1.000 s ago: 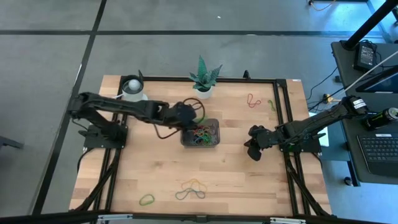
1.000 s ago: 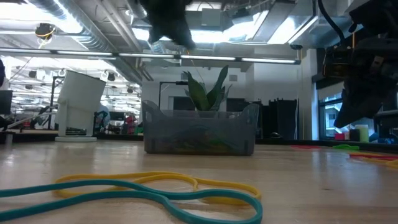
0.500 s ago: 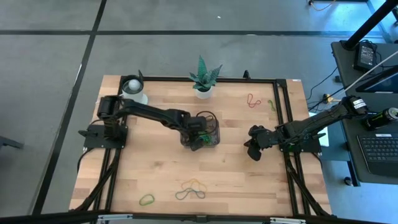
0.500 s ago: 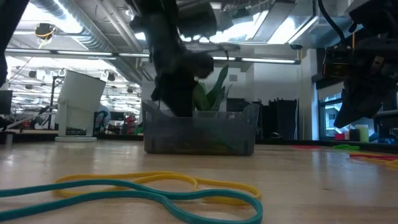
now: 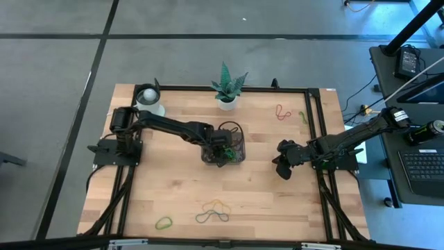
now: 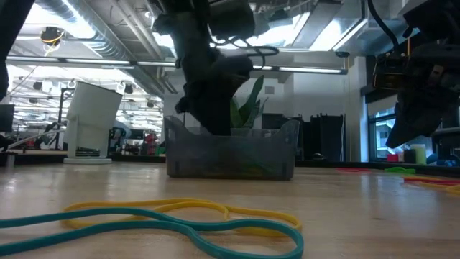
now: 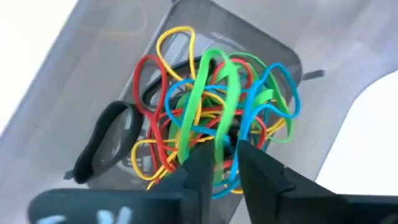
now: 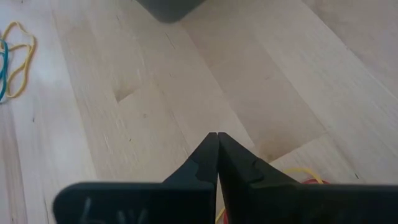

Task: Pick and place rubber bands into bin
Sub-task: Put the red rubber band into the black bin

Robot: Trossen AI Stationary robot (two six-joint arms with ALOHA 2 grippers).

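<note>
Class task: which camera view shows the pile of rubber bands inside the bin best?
The left wrist view: the rubber bands fill the bin in clear colours. The high view shows them mostly hidden under the left gripper; the low view, blurred through the wall.

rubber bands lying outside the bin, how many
7: red band and green band at the far right, second green band, yellow band and teal band near the front edge, another yellow band and red band by the right gripper. More may hide under the right arm.
</note>
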